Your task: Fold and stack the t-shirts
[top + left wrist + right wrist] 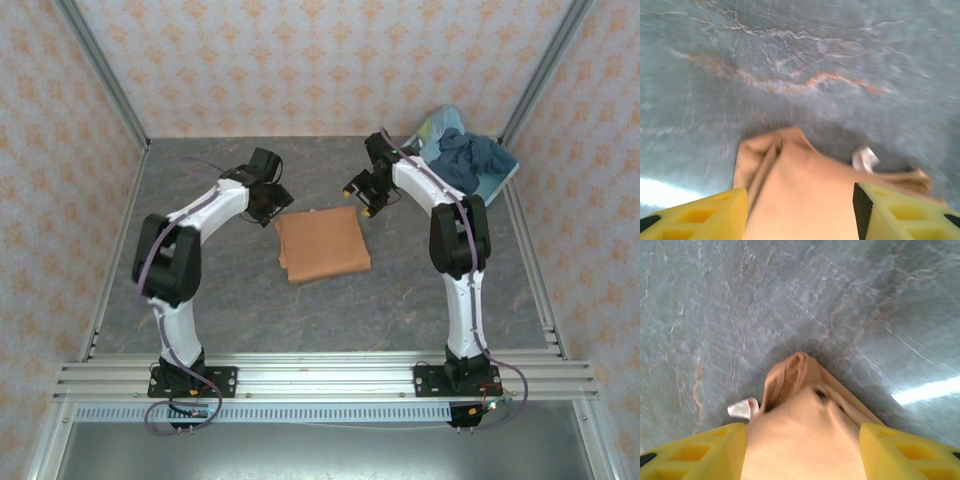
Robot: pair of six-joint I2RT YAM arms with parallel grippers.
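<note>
Closest to my wrist cameras are the yellow pads of the left fingers (pixel 700 217) and the right fingers (pixel 907 452). Each pair is spread wide with nothing pinched between the pads, so I read both as open. Between each pair I look down on a far corner of the orange-tan shirt (pixel 805 195), which lies loose on the grey marbled counter (pixel 790 55). A small white tag (pixel 865 158) pokes out from the shirt's far edge. From above, the shirt is folded into a rough square near the middle of the counter, between the two arms. The left fingers sit at its far left corner and the right fingers at its far right corner. Whether the pads touch the cloth I cannot tell. Well apart from it, at the far right corner of the counter, a heap of blue shirts (pixel 468 155) sits crumpled in a light-blue basket (pixel 509 172).
</note>
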